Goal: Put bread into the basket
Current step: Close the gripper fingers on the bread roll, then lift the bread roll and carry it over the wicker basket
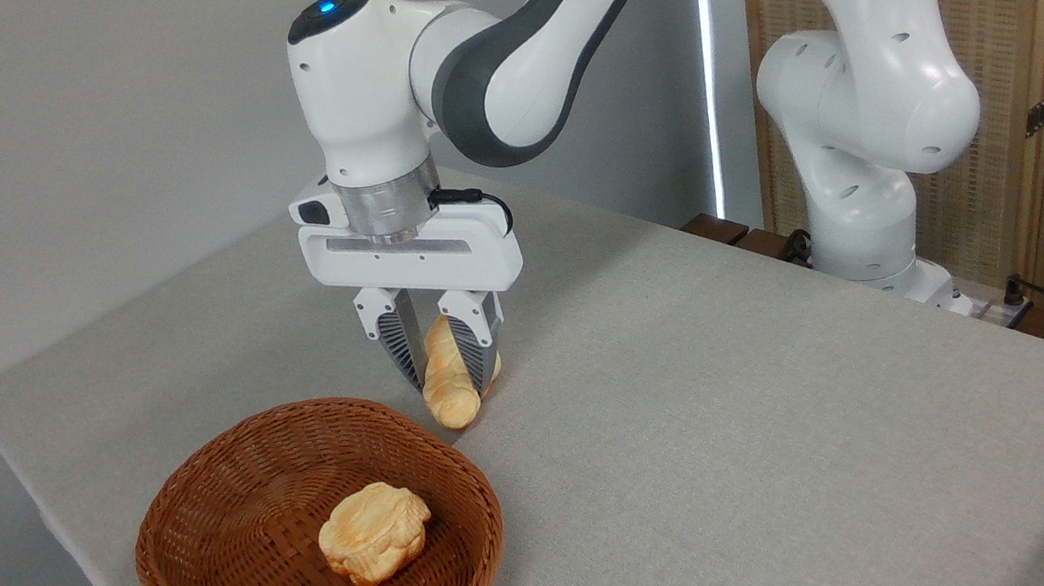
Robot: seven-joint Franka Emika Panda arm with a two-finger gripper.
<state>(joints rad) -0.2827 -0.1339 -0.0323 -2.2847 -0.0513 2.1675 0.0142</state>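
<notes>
Gripper (434, 355) clamped on bread (449, 383) w/ loaf lying on the table, near end just beside basket (206, 496) far rim. Risk: grip is on middle part only, so loaf could pivot/slip or snag rim on transfer. Bun (375, 534) already in basket, may get hit on drop.

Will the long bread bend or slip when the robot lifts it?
The bread probably stays stiff; for now it lies on the table between the fingers. It looks light for its size. It might slip or swivel, since the fingers pinch only its middle part.

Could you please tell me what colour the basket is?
The woven wicker basket is reddish-brown throughout, seen clearly in the fixed camera view.
</notes>
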